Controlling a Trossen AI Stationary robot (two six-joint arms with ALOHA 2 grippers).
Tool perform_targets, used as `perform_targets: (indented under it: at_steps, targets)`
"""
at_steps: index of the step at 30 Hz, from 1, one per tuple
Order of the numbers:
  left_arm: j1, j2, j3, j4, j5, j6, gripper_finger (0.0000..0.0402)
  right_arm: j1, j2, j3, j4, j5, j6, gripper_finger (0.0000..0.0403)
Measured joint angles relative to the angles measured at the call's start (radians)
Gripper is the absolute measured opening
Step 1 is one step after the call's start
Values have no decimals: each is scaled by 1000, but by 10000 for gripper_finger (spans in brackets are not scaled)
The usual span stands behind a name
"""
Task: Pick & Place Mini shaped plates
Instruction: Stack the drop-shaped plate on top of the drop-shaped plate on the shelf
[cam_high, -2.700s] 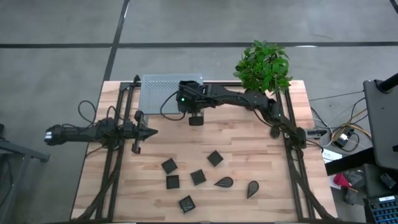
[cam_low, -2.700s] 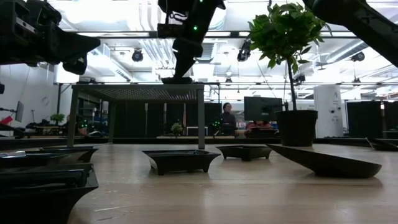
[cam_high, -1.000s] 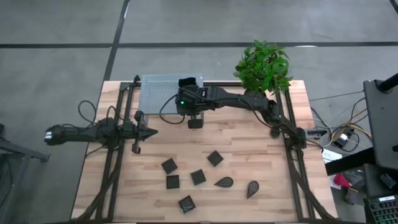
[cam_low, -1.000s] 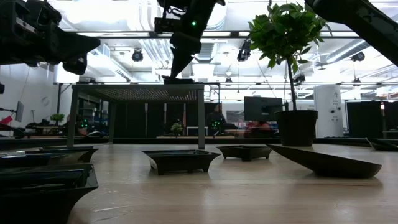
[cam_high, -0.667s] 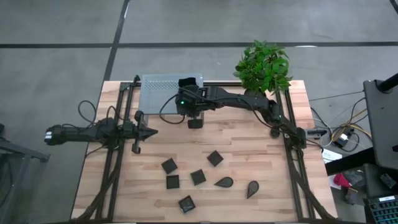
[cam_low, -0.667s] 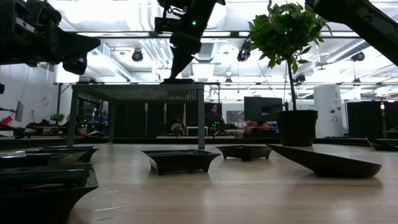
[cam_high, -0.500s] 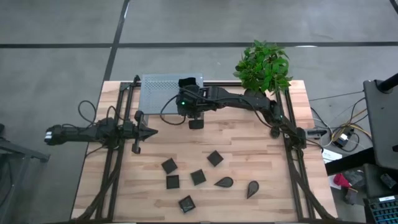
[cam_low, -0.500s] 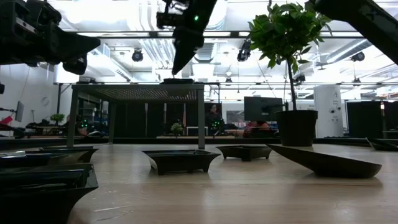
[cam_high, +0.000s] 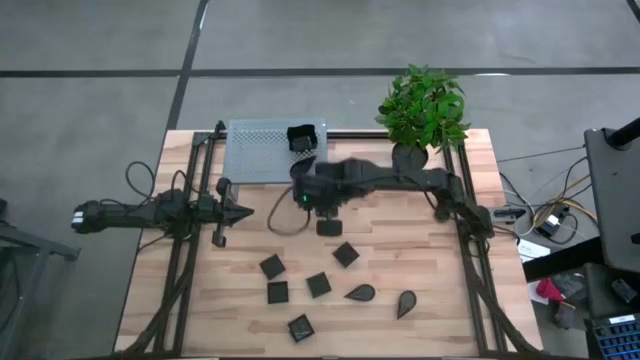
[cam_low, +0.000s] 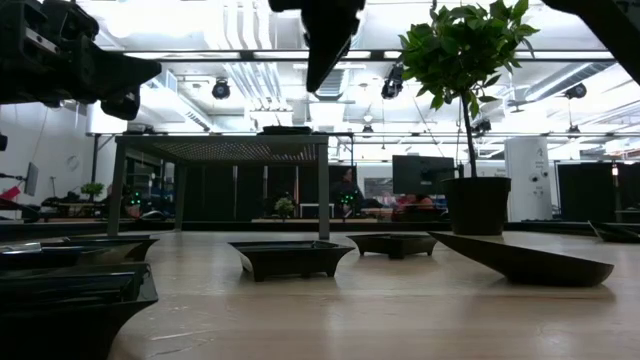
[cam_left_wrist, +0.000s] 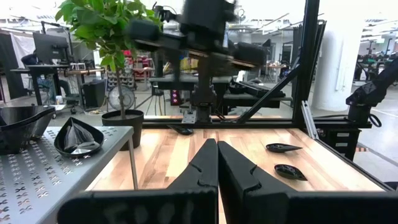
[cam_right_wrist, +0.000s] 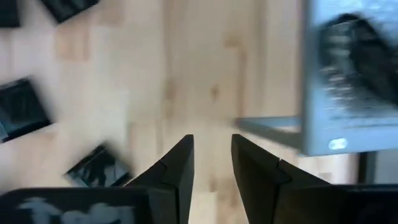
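One plate (cam_high: 301, 137) is parked on the grey rack (cam_high: 255, 150); several more are scattered on the table (cam_high: 400, 240). The right gripper (cam_high: 327, 226), jaws apart and empty, is over bare wood. A rushed descent could clip the nearest plate (cam_high: 345, 254). The left gripper (cam_high: 238, 211) is pinched together, idle.

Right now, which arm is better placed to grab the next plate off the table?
Right. Its open, empty pincer hangs mid-table, just short of the nearest square plate. The left pincer sits shut at the table's left edge, farther from the plates.
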Motion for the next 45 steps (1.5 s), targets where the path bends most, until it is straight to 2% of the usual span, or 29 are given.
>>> perform_targets:
  at_steps: [7, 17, 27, 40, 45]
  targets:
    - [0, 0, 0, 0, 0, 0, 0, 132, 1, -30, -26, -7, 126, 91]
    - [0, 0, 0, 0, 0, 0, 0, 321, 1, -133, -22, 4, 508, 77]
    - [0, 0, 0, 0, 0, 0, 0, 448, 2, -222, -19, 1, 818, 68]
    - [0, 0, 0, 0, 0, 0, 0, 590, 2, -415, 48, -128, 1042, 61]
    - [0, 0, 0, 0, 0, 0, 0, 624, 2, -489, 48, -180, 1222, 66]
